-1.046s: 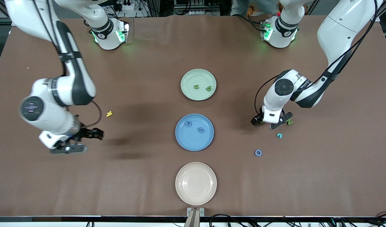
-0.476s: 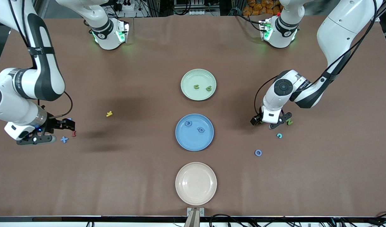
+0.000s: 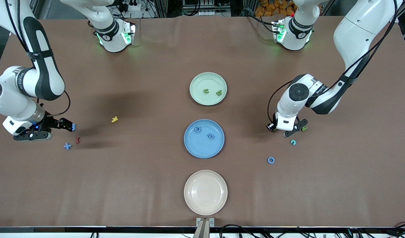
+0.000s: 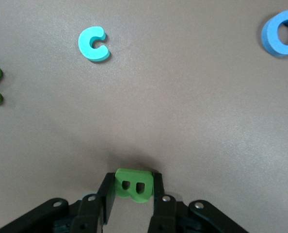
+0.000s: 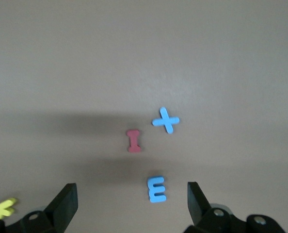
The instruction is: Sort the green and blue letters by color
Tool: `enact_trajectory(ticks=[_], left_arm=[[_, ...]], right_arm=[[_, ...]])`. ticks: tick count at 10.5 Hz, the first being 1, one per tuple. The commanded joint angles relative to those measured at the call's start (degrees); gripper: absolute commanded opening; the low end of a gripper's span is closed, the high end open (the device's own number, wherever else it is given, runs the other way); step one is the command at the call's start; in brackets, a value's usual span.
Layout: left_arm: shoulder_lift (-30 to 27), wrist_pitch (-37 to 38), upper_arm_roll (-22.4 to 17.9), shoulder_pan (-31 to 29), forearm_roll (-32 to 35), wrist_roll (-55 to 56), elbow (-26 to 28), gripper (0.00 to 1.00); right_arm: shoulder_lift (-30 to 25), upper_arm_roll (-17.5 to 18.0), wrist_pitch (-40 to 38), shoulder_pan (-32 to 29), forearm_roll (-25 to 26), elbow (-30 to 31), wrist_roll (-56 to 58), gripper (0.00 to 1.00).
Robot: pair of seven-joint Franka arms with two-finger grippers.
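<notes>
My left gripper (image 3: 293, 129) is shut on a green letter B (image 4: 133, 184), low at the table at the left arm's end; the B is hidden in the front view. A green N (image 3: 304, 128) lies beside it, and a blue O (image 3: 271, 160) lies nearer the front camera. My right gripper (image 3: 68, 126) is open over a blue E (image 5: 156, 189), which lies between its fingers. A blue plus (image 3: 67, 146) lies nearer the camera. The green plate (image 3: 196, 82) holds two green letters (image 3: 206, 91). The blue plate (image 3: 192, 145) holds two blue letters (image 3: 210, 136).
A teal C (image 3: 292, 142) lies near the left gripper. A dark red I (image 3: 77, 140) lies beside the blue plus. A yellow letter (image 3: 114, 119) lies toward the middle. An empty beige plate (image 3: 205, 192) stands nearest the front camera.
My right arm has swung toward its end of the table and now hovers open over the blue E. My left gripper has shifted slightly, and has now closed on the green B.
</notes>
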State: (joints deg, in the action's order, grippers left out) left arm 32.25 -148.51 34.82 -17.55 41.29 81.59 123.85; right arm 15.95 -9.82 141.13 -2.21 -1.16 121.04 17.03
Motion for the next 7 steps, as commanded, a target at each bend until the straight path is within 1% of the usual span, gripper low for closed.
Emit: enact_trajectory(ticks=[1, 2, 3, 5, 7], left_arm=[[1.1, -0.6, -0.2, 0.2, 2.2, 1.3, -1.2, 0.00], [0.9, -0.6, 0.0, 0.7, 2.2, 1.2, -1.7, 0.00], [0.8, -0.6, 0.1, 2.4, 2.1, 1.0, -2.7, 0.00], [0.6, -0.6, 0.1, 6.7, 1.2, 2.1, -4.6, 0.00], [-0.3, -0.5, 0.9, 9.8, 1.1, 2.5, -4.9, 0.00]], right_arm=[[-2.9, 0.9, 5.6, -2.9, -0.2, 8.5, 1.6, 1.00], [-2.4, 0.9, 7.5, -3.5, -0.2, 9.8, 1.9, 1.00], [-1.4, 0.9, 9.0, -4.7, -0.2, 10.4, 3.5, 1.00], [0.6, 1.0, 9.2, -5.9, -0.2, 10.4, 5.0, 1.00], [3.1, 1.0, 11.4, -6.1, -0.3, 10.1, 4.9, 1.00]])
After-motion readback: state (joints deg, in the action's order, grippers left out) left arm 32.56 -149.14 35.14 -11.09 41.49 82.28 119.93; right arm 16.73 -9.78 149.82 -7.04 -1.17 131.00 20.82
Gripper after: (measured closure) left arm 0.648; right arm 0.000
